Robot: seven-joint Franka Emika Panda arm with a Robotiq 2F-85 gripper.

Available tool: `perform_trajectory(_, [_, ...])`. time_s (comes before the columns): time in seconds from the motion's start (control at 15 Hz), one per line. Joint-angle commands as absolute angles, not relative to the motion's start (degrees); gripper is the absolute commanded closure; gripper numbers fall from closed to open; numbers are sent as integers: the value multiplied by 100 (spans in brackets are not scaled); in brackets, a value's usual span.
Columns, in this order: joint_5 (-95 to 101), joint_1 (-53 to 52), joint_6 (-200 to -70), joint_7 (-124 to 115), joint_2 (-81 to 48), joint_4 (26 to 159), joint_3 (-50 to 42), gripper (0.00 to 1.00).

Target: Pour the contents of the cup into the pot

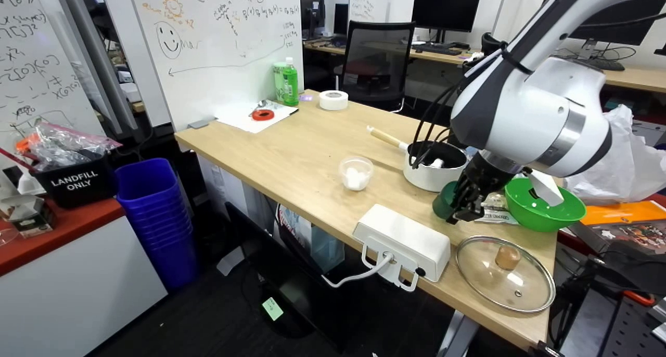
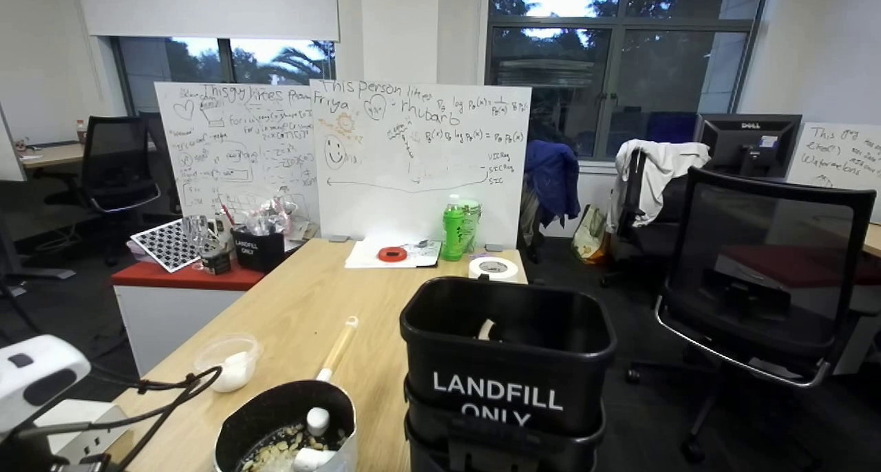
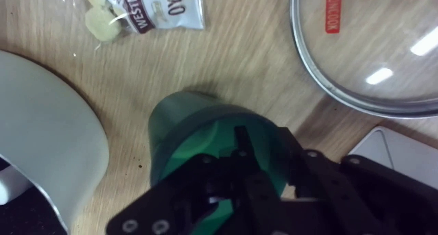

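- Office room, whiteboard (image 1: 223, 81) standing at the far left; worktop (image 1: 291, 154) runs from it to the near right.
- Arm (image 1: 525, 112) reaches in from the right over the near-right end; task things grouped there, presumably for a short carry.
- Pot (image 1: 424, 177): upright, open, dark inside; handle (image 1: 389, 137) points far left, likely to keep it out of the arm's path.
- Glass lid (image 1: 497, 279): lies knob up at near right, well apart from the pot; probably left off to let the pour in.
- Tool (image 3: 262, 134): angled down at the cup (image 1: 444, 202), one finger (image 3: 243, 139) over or in the mouth, its partner across the rim on the side away from the pot. Placing suggests a pinch on the wall, lip left free for pouring. It is still closing, not clenched yet.
- Cup: directly under the tool, just beside the pot on its near side; seems to rest on the worktop. Contents not made out.
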State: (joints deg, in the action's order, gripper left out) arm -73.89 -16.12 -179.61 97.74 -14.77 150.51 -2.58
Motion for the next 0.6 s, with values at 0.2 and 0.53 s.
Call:
perform_trajectory(0.2, [-6789,-1720,-17779,9042,-1300,15109,-551,100])
perform_trajectory(0.53, [-6404,-1770,-17555,8494,-1298,15156,-648,47])
